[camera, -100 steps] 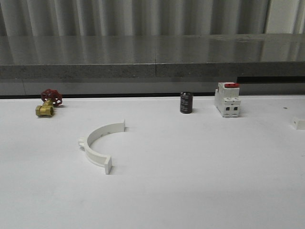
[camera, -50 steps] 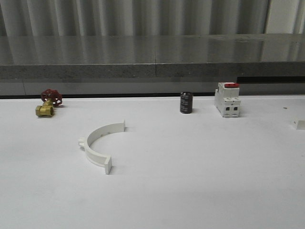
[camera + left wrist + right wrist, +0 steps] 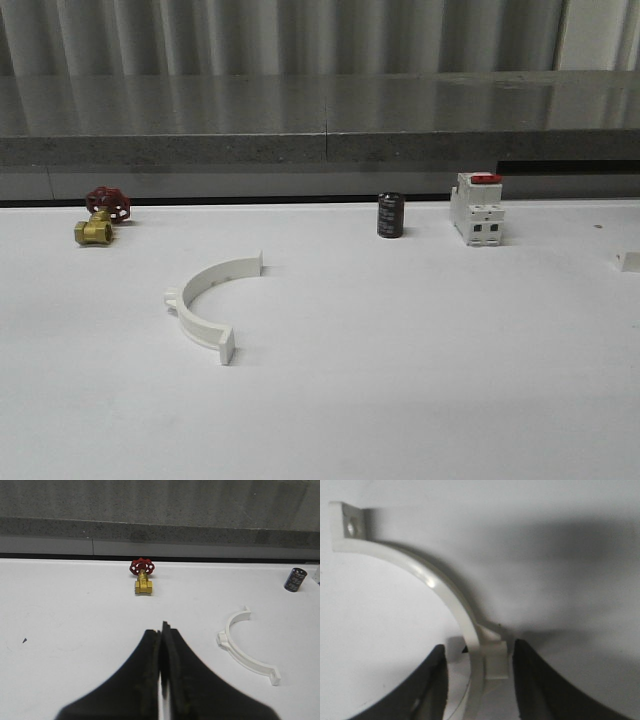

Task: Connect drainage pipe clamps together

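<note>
**Q:** Where do the two clamp halves lie?

**A:** One white plastic semicircular half-ring (image 3: 209,300) rests flat on the white table (image 3: 420,360), left of centre, its open side facing right, well apart from the brass valve with a red handwheel (image 3: 100,217), the small black cylinder (image 3: 390,215) and the white boxy breaker with a red switch (image 3: 476,208). The second white half-ring (image 3: 445,600) appears in the right wrist view, its holed end tab up and away from the fingers.

**Q:** And the grippers?

**A:** The right gripper (image 3: 479,675) is parted, its dark fingers (image 3: 540,680) straddling the second half-ring at its mid-arc boss; whether the pads already touch it cannot be told. The left gripper (image 3: 160,645) hovers over bare table with jaws pressed together, holding nothing.

**Q:** Which step is this?

**A:** Judged as the first pick-up. The next move would call for closing squarely on the boss, then lifting without tilting the arc, so its end tabs can later meet those of the first half-ring.
</note>
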